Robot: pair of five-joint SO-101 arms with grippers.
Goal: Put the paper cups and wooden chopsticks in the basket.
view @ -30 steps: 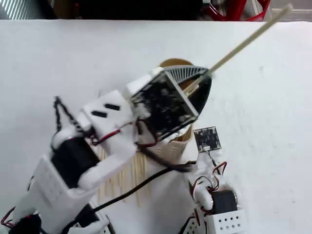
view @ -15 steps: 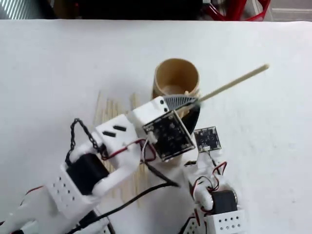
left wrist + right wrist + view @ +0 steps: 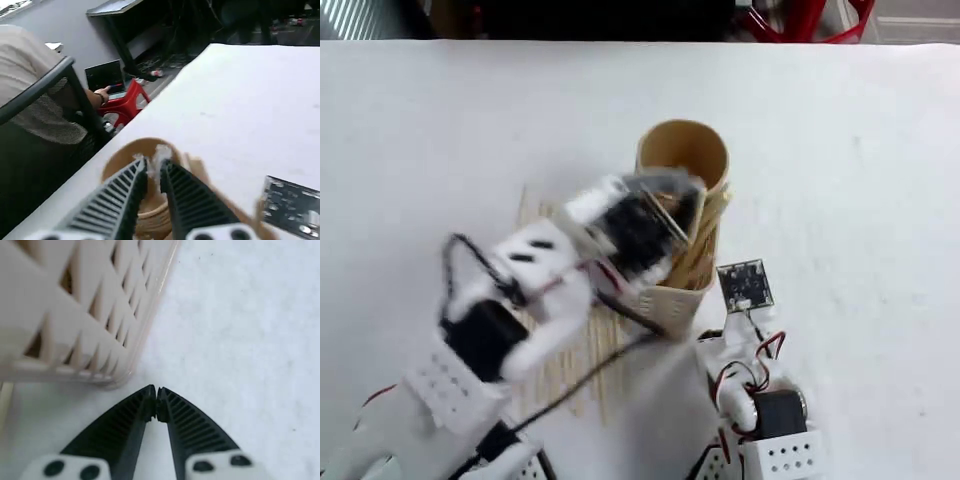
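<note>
Brown paper cup (image 3: 682,152): stands mouth-up around the middle of the worktop (image 3: 840,150), apparently at the far end of the cream lattice basket (image 3: 672,298). Cannot confirm whether inside the basket wall or merely touching it.

Wooden chopsticks, two groups.
- Stowed bundle (image 3: 708,232): leans in basket beside cup, ends pointing toward far edge. Likely propped by the cup's side.
- Loose pile (image 3: 600,380): lies flat on worktop on the left side of basket, running toward near edge, partly under left arm. Not yet in basket.

Left end effector (image 3: 153,161): hangs directly above cup mouth (image 3: 117,155) and stowed bundle. Jaws a narrow slit apart. Nothing identifiable between them; pale blur at the tips, unreadable. Reads as a drop-off pose: sitting over the opening lets a stick fall among the others rather than onto the worktop.

Right end effector (image 3: 157,402): closed tip to tip, empty, low over bare worktop just beside basket wall (image 3: 75,315), not touching it. Probably parked clear of left arm, or placed to steady the basket; cannot tell which.

Estimate: task partway, loose pile outstanding.
</note>
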